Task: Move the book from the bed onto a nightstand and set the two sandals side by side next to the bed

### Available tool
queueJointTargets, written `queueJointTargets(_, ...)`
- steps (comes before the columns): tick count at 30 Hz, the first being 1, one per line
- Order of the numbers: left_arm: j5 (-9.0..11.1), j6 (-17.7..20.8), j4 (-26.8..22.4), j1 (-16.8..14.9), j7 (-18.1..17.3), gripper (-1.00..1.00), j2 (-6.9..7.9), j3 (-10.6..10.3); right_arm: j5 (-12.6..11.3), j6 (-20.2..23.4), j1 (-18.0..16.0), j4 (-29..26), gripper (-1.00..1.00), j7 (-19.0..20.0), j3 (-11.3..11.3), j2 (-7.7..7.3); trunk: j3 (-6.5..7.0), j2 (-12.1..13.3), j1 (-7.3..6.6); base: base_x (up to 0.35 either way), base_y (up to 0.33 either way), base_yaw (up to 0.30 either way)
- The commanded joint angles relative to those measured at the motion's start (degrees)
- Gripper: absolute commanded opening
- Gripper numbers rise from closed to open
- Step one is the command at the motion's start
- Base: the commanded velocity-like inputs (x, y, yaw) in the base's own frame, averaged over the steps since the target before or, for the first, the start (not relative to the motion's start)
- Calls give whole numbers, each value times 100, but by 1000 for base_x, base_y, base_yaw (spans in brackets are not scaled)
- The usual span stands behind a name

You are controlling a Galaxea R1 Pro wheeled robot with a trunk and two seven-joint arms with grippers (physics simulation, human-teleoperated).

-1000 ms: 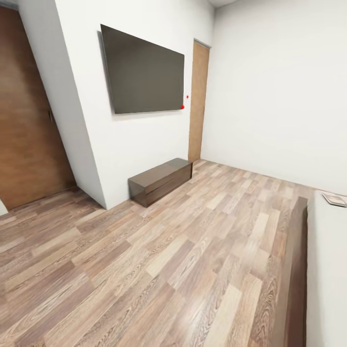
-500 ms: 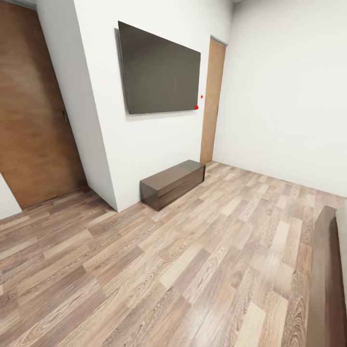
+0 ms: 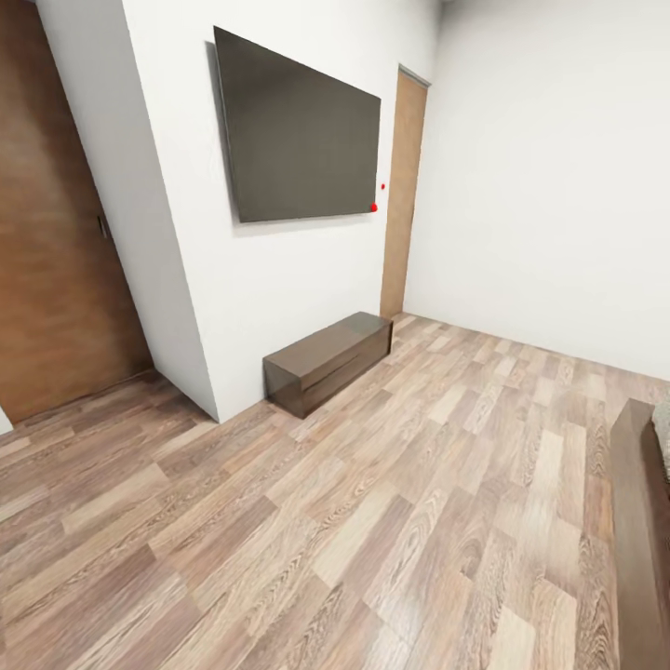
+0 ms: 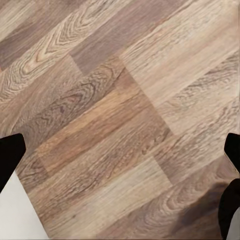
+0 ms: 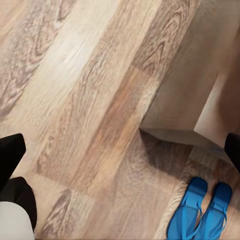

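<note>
The two sandals (image 5: 187, 214) (image 5: 216, 216) are bright blue and lie side by side on the wood-plank floor in the right wrist view, close to the corner of a brown wooden piece of furniture (image 5: 195, 85); which piece it is I cannot tell. My right gripper (image 5: 120, 155) is open above the floor, well apart from the sandals, with nothing between its black fingertips (image 5: 10, 155). My left gripper (image 4: 120, 155) is open over bare planks. The bed (image 3: 640, 521) shows as a dark frame edge at the head view's right border. The book and the nightstand are out of view.
A dark TV (image 3: 298, 130) hangs on the white wall above a low dark console (image 3: 326, 361). A wide wooden door (image 3: 56, 242) stands at the left and a narrow one (image 3: 404, 186) in the far corner. Open floor (image 3: 354, 502) spreads between console and bed.
The camera has turned, so the whole head view has shifted: the bed has slid toward the right border, and the mattress with the book on it has left the picture.
</note>
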Motion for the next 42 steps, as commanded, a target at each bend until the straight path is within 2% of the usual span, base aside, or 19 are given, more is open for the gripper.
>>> queueJointTargets(1,60,-9,2,-1,-37,100,1,-25,-4,-36,-10,20,100,-4,-11,-1,-6,-3,3,273,201,-229)
queueJointTargets(10,61,-3,2,-1,-40,100,1,-25,1,-35,-10,20,100,-4,-10,-1,-6,-3,3,172,129,-264)
queueJointTargets(28,60,-2,2,-1,-40,100,0,-85,10,-33,-10,20,100,2,-5,5,-6,-3,3,25,19,-260)
queueJointTargets(42,57,2,2,-1,-40,100,1,-111,26,-33,-10,20,100,5,-1,62,246,559,-305,2,2,-66)
